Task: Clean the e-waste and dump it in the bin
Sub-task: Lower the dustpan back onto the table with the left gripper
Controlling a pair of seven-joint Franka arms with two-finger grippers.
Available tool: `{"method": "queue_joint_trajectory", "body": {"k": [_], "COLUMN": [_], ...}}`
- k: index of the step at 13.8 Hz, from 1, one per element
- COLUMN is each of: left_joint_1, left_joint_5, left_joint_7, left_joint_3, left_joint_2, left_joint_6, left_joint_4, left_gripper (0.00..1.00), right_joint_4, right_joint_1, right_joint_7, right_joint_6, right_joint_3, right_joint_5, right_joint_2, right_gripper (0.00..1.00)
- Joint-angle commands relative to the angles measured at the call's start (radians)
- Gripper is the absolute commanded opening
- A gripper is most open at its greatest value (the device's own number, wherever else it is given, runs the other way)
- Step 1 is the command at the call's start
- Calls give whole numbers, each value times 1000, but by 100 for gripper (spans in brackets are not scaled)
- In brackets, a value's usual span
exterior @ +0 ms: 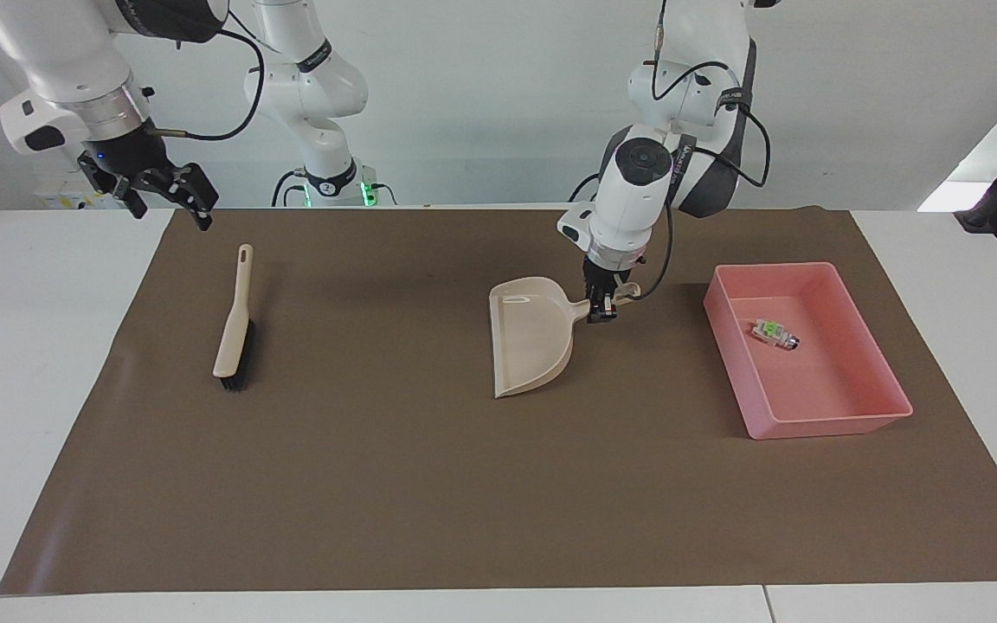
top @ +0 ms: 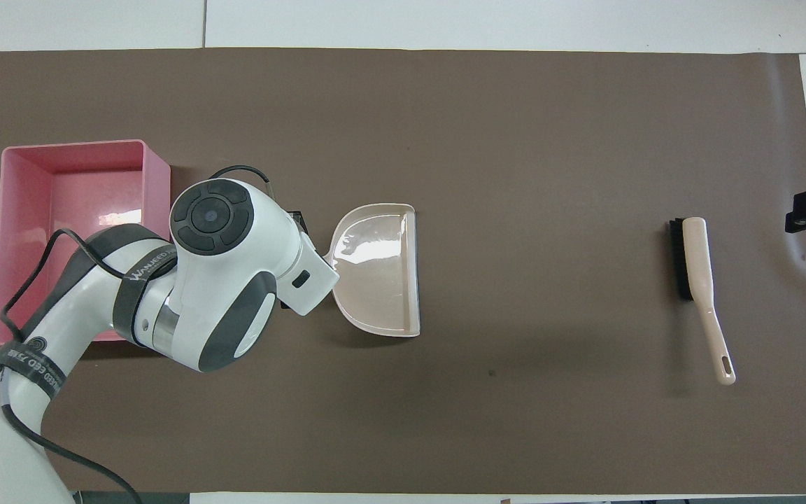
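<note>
Plain white wall [exterior: 481,104]; white table [exterior: 31,363] under brown mat [exterior: 377,476]; possibly daylight.

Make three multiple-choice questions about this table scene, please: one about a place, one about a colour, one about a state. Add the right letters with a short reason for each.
1. Where is the e-waste?
A. In the bin
B. In the dustpan
C. On the mat beside the brush

2. What colour is the bin?
A. Blue
B. Pink
C. Beige

3. What is the left gripper doing?
A. Hanging open above the brush
B. Shut on the dustpan's handle
C. Reaching into the bin

Answers:
1. A, because the small white and green bits lie on the bin's floor, and the dustpan looks empty.
2. B, because its walls and floor are pink; the beige things are the dustpan and the brush.
3. B, because its fingers close around the handle at the dustpan's end nearer to the bin. The right gripper waits open in the air at the right arm's end of the table.
</note>
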Motion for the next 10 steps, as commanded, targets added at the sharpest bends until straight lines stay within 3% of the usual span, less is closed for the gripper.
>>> {"method": "queue_joint_trajectory", "body": {"k": [1, 10], "left_joint_1": [22, 32], "left_joint_5": [30, 30], "left_joint_7": [7, -50], "left_joint_3": [1, 0], "left_joint_2": [-49, -96], "left_joint_6": [47, 142], "left_joint_4": [-79, -204], "left_gripper": [0, 0], "right_joint_4": [-25, -25], "right_joint_1": [3, 3], "right_joint_7": [5, 5], "right_joint_6": [2, 2], "right_joint_3": [-5, -6], "right_joint_5": [18, 18], "right_joint_2": [-22, -22], "right_gripper": [100, 100]}}
